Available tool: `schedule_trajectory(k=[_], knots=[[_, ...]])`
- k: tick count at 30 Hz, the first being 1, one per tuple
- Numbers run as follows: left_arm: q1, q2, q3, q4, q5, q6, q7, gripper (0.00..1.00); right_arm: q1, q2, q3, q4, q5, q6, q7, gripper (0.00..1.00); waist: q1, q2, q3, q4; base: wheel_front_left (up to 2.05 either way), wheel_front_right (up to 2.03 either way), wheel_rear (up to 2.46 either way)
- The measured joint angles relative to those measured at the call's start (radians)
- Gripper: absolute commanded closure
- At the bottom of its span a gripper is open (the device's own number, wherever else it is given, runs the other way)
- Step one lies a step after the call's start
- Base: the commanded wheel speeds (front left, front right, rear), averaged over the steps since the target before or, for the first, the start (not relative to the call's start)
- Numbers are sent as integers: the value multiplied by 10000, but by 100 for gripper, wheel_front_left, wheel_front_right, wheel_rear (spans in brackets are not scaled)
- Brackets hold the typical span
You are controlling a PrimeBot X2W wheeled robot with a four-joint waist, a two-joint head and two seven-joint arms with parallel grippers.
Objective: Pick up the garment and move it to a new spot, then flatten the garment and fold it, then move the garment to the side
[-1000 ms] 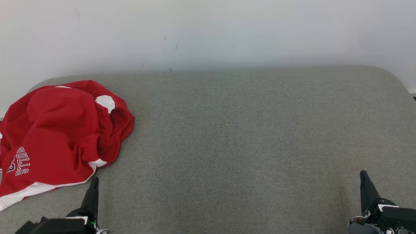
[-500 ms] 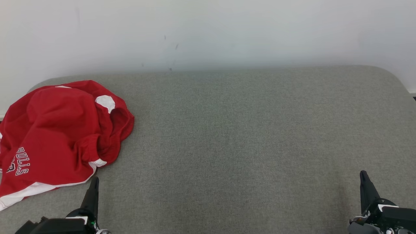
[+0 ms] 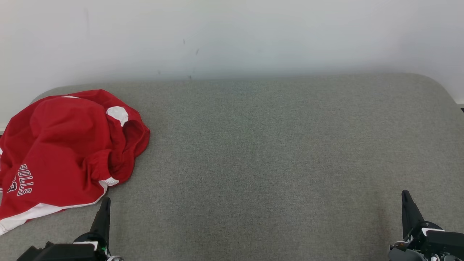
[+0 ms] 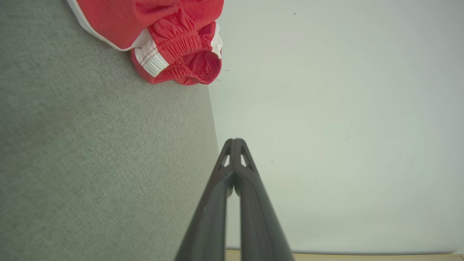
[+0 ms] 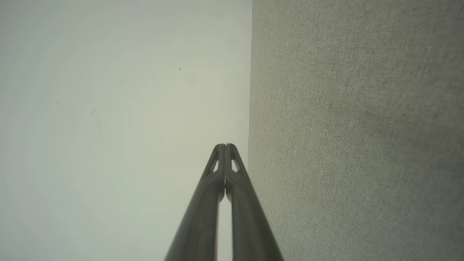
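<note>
The red garment with white trim is lying crumpled at the far left of the grey fabric-covered desk, one side running out past the head view's left edge. The left pincer is sitting just beside the garment's near hem, its two fingers pressed together and gripping nothing. The right pincer is sitting well apart at the lower right, likewise closed and empty. Judging by this, no part of the task is showing as done: the garment is lying bunched, not lifted, flattened or folded. Picking it up, moving it, spreading, folding and setting it aside are all remaining.
</note>
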State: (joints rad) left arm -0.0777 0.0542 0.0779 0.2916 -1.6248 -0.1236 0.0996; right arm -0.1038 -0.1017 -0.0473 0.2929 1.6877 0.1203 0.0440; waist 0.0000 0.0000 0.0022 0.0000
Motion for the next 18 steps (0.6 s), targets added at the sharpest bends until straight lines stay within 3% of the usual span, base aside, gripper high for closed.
schedule_trajectory(k=[18], knots=[[0,-2,4,0,10,0,0,100,0,13,-17,0,-2,0,2,100,0,1,0,0,0,0,0]])
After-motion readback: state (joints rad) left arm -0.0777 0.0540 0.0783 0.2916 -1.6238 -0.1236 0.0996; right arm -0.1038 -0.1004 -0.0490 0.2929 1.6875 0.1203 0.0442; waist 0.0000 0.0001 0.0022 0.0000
